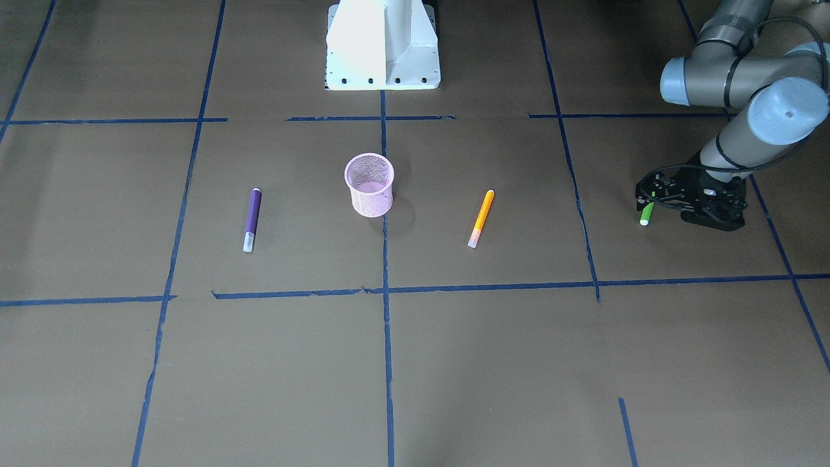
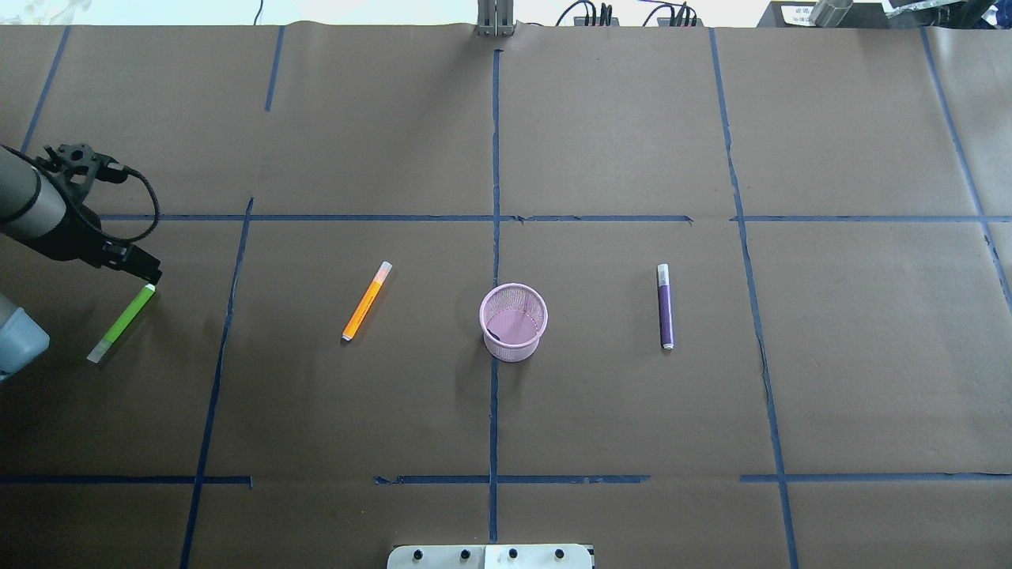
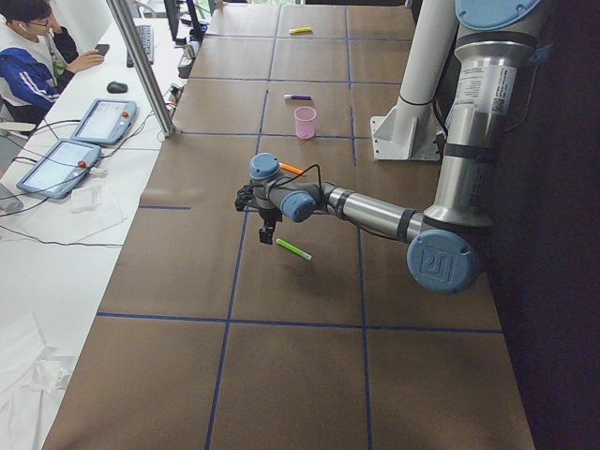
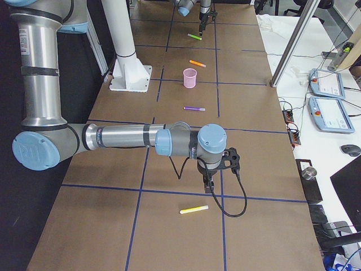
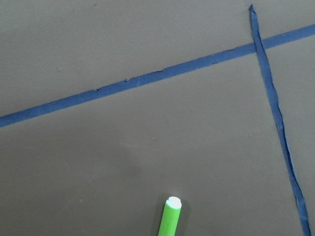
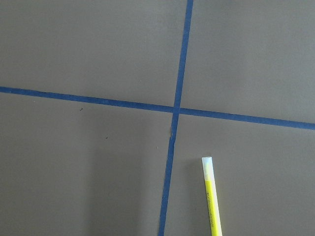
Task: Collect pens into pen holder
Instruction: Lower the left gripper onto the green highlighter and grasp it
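The pink pen holder (image 2: 512,344) stood upright. On its robot-right side lay the purple pen (image 2: 665,308), its long axis running straight away from the robot, pale cap farthest. On the holder's left lay the orange pen (image 2: 366,302), slanted, cap away and leaning toward the holder. Farther left lay the green pen (image 2: 122,322), diagonal, cap toward the robot, its other end just beneath the left gripper (image 2: 150,274). A yellow pen (image 4: 194,210) lay well beyond the purple one, near the right gripper (image 4: 207,186). Both grippers were fully open.
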Robot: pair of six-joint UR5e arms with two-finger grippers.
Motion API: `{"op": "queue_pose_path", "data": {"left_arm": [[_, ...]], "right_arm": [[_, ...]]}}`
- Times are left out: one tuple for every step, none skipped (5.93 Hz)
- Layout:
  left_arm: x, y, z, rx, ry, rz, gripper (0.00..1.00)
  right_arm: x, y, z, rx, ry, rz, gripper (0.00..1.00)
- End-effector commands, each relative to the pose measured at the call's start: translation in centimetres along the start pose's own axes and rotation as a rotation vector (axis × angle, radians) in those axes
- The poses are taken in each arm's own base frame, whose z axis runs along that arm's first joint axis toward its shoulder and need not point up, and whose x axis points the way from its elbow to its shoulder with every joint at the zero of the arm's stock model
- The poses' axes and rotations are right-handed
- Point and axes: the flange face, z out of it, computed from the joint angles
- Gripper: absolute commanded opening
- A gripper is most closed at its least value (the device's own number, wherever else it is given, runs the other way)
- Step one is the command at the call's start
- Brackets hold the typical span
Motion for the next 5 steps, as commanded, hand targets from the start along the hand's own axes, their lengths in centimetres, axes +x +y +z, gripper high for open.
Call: {"op": "queue_pose_path", "data": {"left_arm": [[-0.9,0.4,2.2,0.011,0.006,-0.005,0.97],[-0.7,0.4,2.0,0.01,0.012,-0.003,0.97],[-0.5,0.5,1.9,0.011,0.014,-0.001,0.96],[-0.7,1.0,1.8,0.008,0.01,-0.002,0.96],[-1.2,1.7,2.1,-0.002,0.002,-0.009,0.96]], "right_arm": [[-0.2,-0.4,-0.1,0.002,0.0,-0.004,1.0],[-0.3,-0.4,-0.1,0.003,0.0,-0.005,1.0],[-0.2,-0.4,-0.1,0.002,-0.002,-0.004,1.0],[-0.2,-0.4,0.0,0.001,-0.002,-0.003,1.0],[0.0,-0.3,0.1,-0.002,-0.004,0.001,1.0]]}}
